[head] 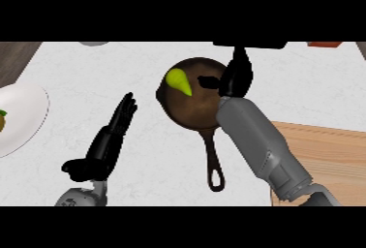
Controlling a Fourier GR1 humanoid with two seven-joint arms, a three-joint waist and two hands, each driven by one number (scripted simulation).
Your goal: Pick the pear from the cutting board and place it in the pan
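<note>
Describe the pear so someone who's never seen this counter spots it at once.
Find the dark brown pan in the middle of the white counter. The pear lies inside, near its far left rim. Bright yellow-green and tapered, it stands out from the black right hand beside it.

Right forearm (261, 145): long grey shell, boxy with rounded edges, paler on its upper face and darker down the side. It ends at the lower edge in a darker grey collar-like segment. Right hand (236, 77): black all over, slim segmented fingers and a short thumb, no markings to be made out. Left hand (107, 140): same black, ridged fingers, knobbly thumb base; left forearm (77, 197) shows only as a short pale grey rounded stub.
</note>
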